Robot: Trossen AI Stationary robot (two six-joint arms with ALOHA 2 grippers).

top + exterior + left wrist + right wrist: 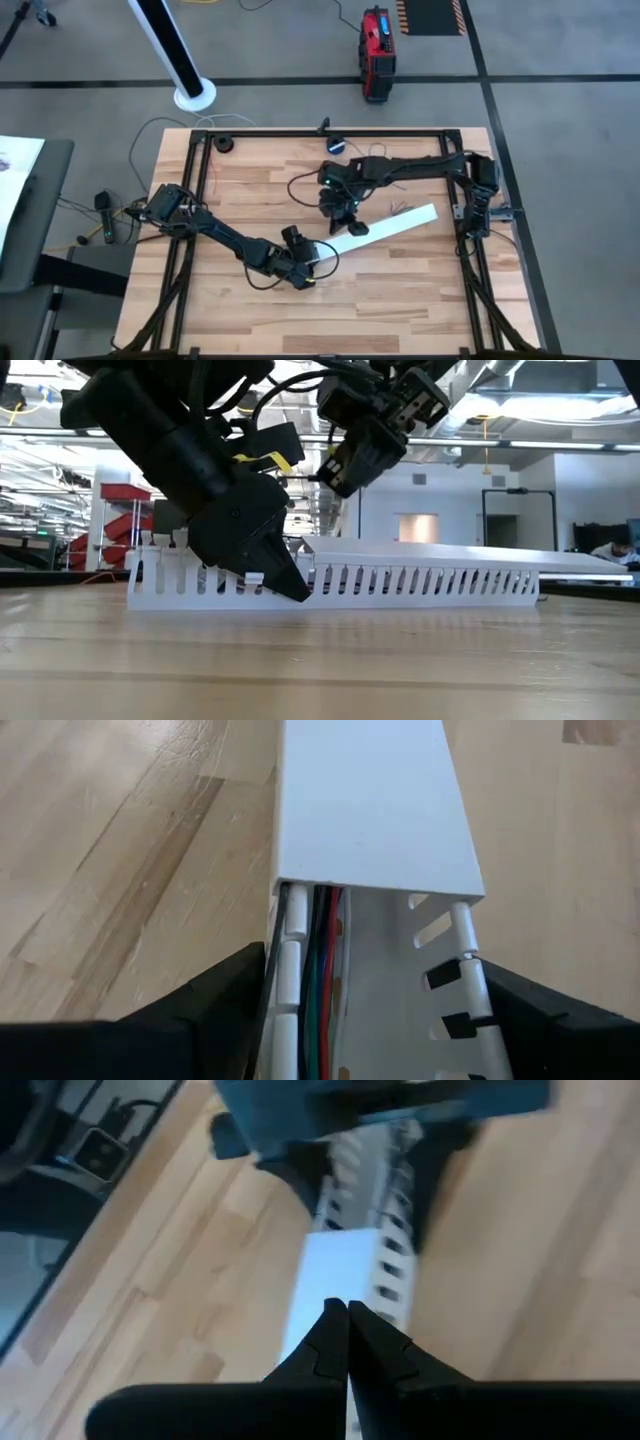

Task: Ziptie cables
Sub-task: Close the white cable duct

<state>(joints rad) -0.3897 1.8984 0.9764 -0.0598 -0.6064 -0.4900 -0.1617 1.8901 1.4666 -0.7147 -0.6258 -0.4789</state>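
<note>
A long white slotted duct (385, 228) lies slantwise on the wooden table, with a flat white cover (370, 800) on it. At its uncovered near-left end, thin black, green and red cables (320, 970) run along inside the duct. A few thin loose wires (400, 207) lie on the table just beyond it. My left gripper (305, 272) is at that open end, one finger on each side of it. My right gripper (347, 1320) hangs shut above the duct's middle (340, 480), clear of the cover. My left gripper straddles the duct's open near-left end, with one finger (225, 1005) outside the left slotted wall (292, 950) and the other (545, 1020) outside the right wall (465, 940). The fingers slant down and lie along the duct. The duct rests flat on the table.
A small round blue-black device (335, 145) with a pale cord sits at the table's far edge, and a dark knob (225, 145) at the far left. A black frame rail (330, 132) runs round the table. Bare wood (400, 300) lies toward the near edge.
</note>
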